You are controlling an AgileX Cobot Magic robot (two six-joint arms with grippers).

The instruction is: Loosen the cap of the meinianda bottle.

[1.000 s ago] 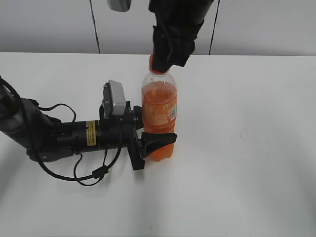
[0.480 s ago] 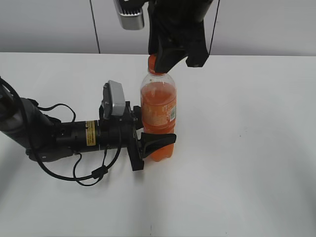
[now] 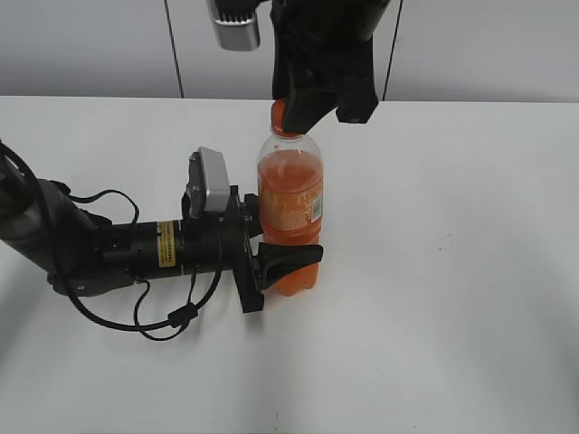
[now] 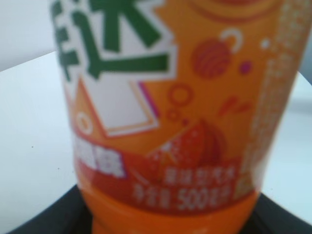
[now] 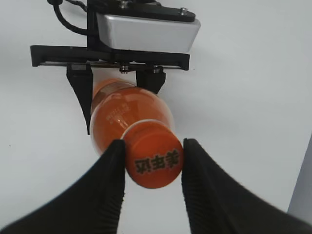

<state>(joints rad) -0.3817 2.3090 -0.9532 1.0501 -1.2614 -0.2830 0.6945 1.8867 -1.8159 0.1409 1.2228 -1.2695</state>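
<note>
The meinianda bottle [image 3: 291,206] stands upright on the white table, full of orange liquid, with an orange label band. Its label fills the left wrist view [image 4: 170,122]. My left gripper [image 3: 288,246] lies low on the table and is shut on the bottle's lower body. My right gripper [image 3: 291,117] comes down from above and is shut on the orange cap [image 3: 279,115]. In the right wrist view the cap [image 5: 154,161] with dark characters on top sits between the two black fingers [image 5: 153,161], which touch it on both sides.
The left arm [image 3: 109,249] with its cables lies across the left of the table [image 3: 452,271]. A grey wall runs along the table's far edge. The left wrist camera housing [image 5: 146,31] shows above the bottle in the right wrist view.
The right gripper has turned about the cap over the last second; its camera housing swung into view at the top. The bottle and left gripper stayed put.
</note>
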